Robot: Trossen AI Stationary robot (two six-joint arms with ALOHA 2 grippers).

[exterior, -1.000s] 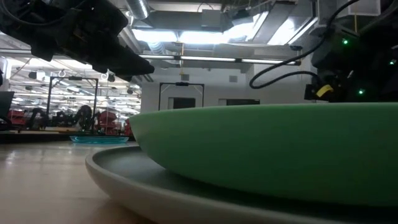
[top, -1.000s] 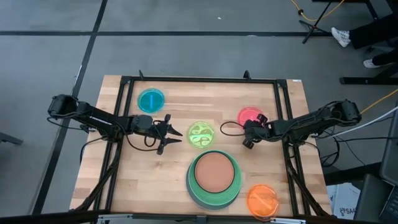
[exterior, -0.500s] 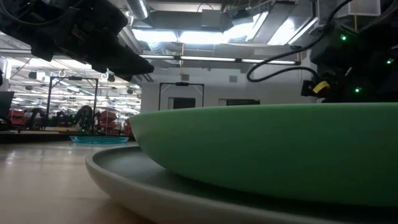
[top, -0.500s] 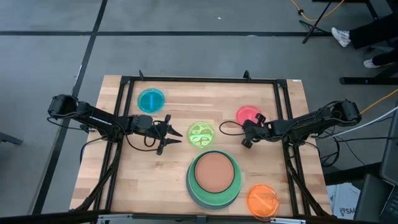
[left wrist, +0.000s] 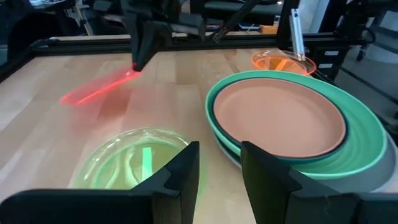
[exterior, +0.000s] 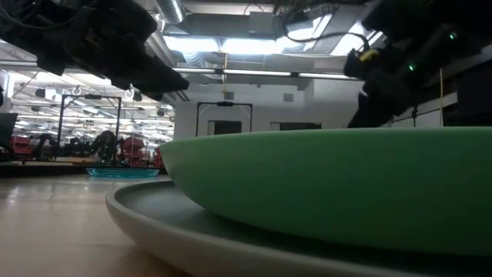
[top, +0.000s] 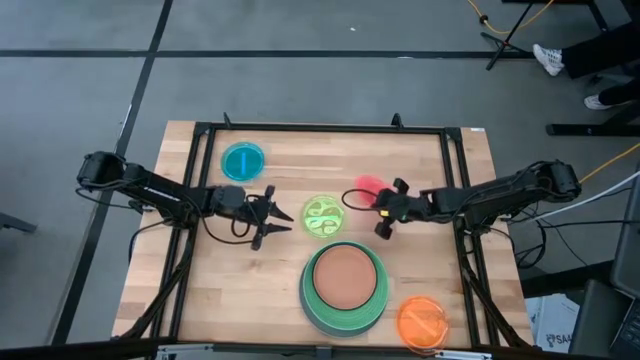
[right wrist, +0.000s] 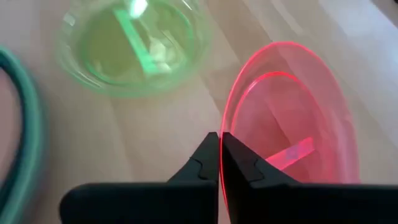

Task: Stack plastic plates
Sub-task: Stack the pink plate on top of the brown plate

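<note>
Grey floor (top: 300, 80) around the wooden table (top: 280, 265); bright ceiling lights (exterior: 231, 45) overhead.

The table (top: 280, 290) is pale wood with visible grain and a smooth matt finish, framed by black metal rails (top: 320, 128). The pink plate (right wrist: 292, 118), lime plate (left wrist: 134, 158) and orange plate (top: 422, 320) are glossy see-through plastic. The brown plate (left wrist: 277, 118) and green plate (left wrist: 360, 146) look opaque and matt.
</note>
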